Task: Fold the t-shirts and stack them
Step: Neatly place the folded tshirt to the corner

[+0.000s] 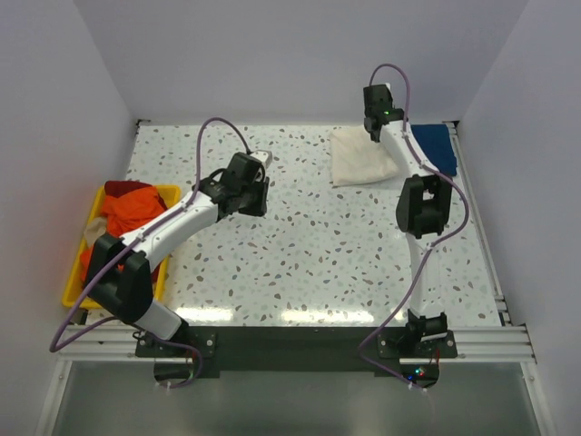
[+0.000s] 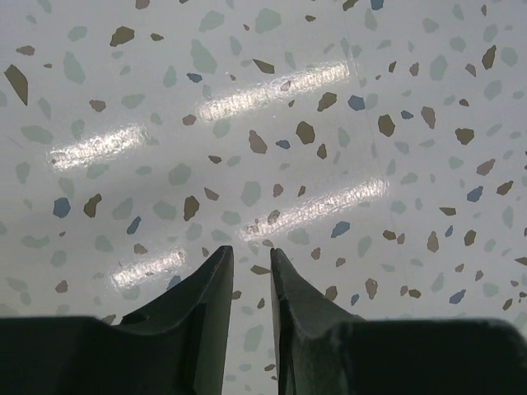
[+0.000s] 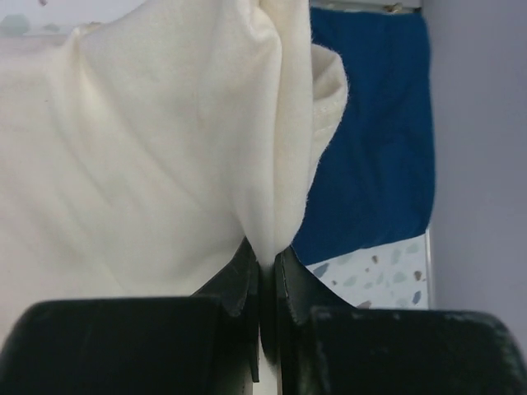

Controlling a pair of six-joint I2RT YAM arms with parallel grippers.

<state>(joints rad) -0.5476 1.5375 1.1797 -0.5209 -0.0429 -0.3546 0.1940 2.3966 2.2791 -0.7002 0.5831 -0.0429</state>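
Note:
A cream off-white t-shirt (image 1: 359, 163) lies folded at the back right of the table, and its cloth (image 3: 148, 148) fills most of the right wrist view. My right gripper (image 1: 375, 134) (image 3: 265, 257) is shut on a fold at the shirt's right edge. Just to the right lies a dark blue t-shirt (image 1: 438, 147) (image 3: 375, 140), flat by the table's right edge. Orange and red t-shirts (image 1: 136, 211) are heaped in the tray at the left. My left gripper (image 1: 252, 195) (image 2: 251, 253) hangs over bare table left of centre, open, with a narrow gap between its fingers and nothing in it.
The yellow plastic tray (image 1: 71, 289) stands at the table's left edge beside the left arm. White walls close off the back and both sides. A metal rail (image 1: 481, 227) runs along the right edge. The speckled tabletop (image 1: 309, 245) lies between the arms.

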